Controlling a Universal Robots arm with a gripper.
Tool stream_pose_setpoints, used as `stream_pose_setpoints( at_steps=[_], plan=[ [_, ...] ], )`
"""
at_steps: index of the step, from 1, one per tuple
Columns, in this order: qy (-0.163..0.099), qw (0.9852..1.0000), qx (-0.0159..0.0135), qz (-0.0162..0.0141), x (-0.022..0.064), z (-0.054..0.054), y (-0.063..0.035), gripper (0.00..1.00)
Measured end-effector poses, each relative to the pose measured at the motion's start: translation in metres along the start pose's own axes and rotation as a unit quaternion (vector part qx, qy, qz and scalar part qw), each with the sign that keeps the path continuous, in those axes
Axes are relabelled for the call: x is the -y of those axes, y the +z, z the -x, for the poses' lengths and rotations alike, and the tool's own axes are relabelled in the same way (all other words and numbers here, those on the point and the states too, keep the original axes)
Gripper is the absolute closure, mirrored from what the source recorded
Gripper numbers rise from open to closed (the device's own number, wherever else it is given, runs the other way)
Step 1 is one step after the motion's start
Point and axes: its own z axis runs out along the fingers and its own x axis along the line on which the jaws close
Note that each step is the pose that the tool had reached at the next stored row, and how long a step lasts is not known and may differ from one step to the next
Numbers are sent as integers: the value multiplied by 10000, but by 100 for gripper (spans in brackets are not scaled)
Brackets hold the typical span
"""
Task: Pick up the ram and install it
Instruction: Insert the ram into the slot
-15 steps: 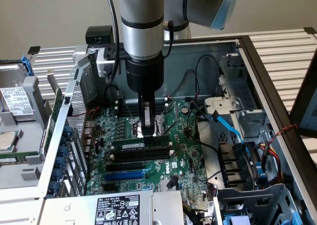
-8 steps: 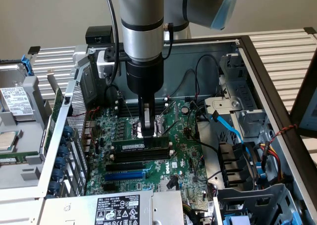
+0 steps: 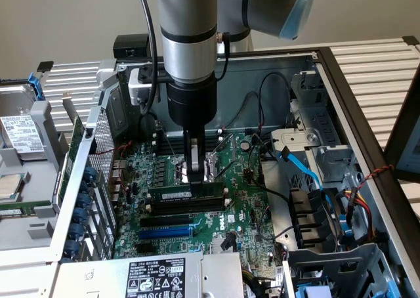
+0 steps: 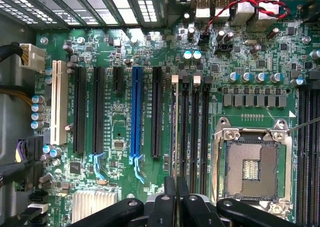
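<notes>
Open computer case (image 3: 249, 68) seen in the exterior view, read from that view's left to its right. At the far left, a grey parts tray beside the case carried a labelled hard drive (image 3: 21, 132). The case itself held the motherboard (image 3: 243, 199), with a labelled power supply (image 3: 154, 278) along its near edge. Near the board's middle, the gripper (image 3: 195, 173) was clamped on the upper edge of the ram (image 3: 187, 194), which stood edge-down along a memory slot (image 3: 184, 211) between white end clips; whether it was fully seated could not be told. Probable hazards: a stick tilted or off its slot key would jam or bend under downward force, and closed clips would block it. The open processor socket (image 4: 250, 167) lay just beside the slots, so a sideways slip could strike it. Further right, a blue cable (image 3: 308, 173) and dark wires lay loose in the case, near the arm's path.
</notes>
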Motion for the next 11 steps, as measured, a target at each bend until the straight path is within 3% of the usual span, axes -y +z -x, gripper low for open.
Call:
stream_pose_setpoints(
  at_steps=[11],
  plan=[
    [18,10000,1,1,1,-8,9,87]
  ],
)
